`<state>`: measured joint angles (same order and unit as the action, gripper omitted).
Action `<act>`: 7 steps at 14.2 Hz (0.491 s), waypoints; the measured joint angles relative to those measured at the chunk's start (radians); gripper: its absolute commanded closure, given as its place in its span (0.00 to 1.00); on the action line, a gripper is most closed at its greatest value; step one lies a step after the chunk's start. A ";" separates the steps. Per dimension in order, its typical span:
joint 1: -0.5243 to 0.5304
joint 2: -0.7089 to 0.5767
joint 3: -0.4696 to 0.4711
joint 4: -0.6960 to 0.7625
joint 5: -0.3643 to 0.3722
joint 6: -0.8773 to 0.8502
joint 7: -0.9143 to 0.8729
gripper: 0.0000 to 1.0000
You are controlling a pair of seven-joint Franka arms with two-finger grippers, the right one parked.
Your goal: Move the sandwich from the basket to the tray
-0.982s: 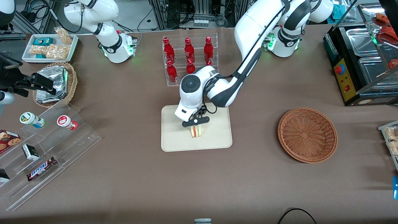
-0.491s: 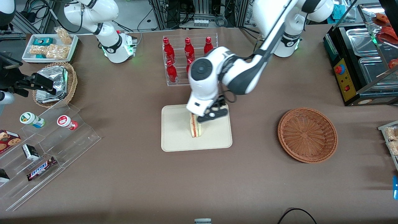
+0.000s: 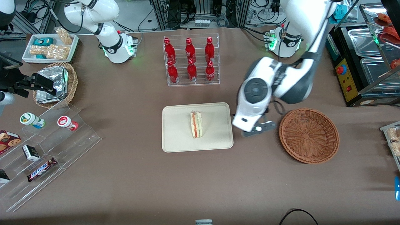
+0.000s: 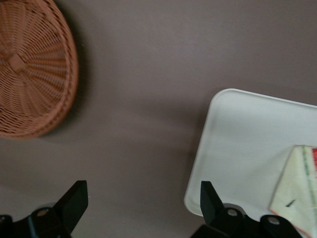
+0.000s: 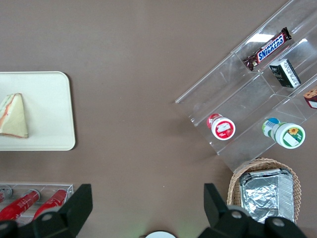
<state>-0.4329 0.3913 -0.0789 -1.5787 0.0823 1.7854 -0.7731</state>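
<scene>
The end effector (image 3: pixel 258 129) hangs over bare brown worktop (image 3: pixel 200 184), right in the gap between the tray (image 3: pixel 175 137) and the basket (image 3: pixel 309 135), and its two dark fingers (image 4: pixel 73 204) are spread wide with nothing between them, only tablecloth showing through the gap in the wrist view. The white wrist housing sits just above it, and the arm rises away toward its base at the table's edge farthest from the front camera. To one side, the sandwich (image 3: pixel 196 124) is down on the cream tray, resting near the tray's middle, with its red, orange and green filling stripe showing along the cut edge; it is clear of the end effector and touched by nothing. The wrist camera catches a corner of that tray (image 4: pixel 233 148) and the pale wedge of the sandwich (image 4: pixel 297 193) on it. To the other side, the reddish-brown wicker basket (image 4: pixel 29 69) sits on the worktop with only its woven bottom showing. Farther from the front camera than the tray stands a clear rack of red bottles (image 3: pixel 190 59). Toward the parked arm's end of the worktop sit a lighter wicker basket of foil packets (image 3: pixel 56 84) and a clear stepped snack display (image 3: pixel 43 150).
</scene>
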 measured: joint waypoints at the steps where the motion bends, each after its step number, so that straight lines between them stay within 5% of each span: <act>1: 0.033 -0.039 0.000 -0.035 0.000 0.000 0.051 0.00; 7: 0.168 -0.264 0.001 -0.205 -0.001 -0.044 0.324 0.00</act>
<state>-0.2648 0.1277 -0.0782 -1.7832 0.0813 1.7415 -0.4492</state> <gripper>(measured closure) 0.000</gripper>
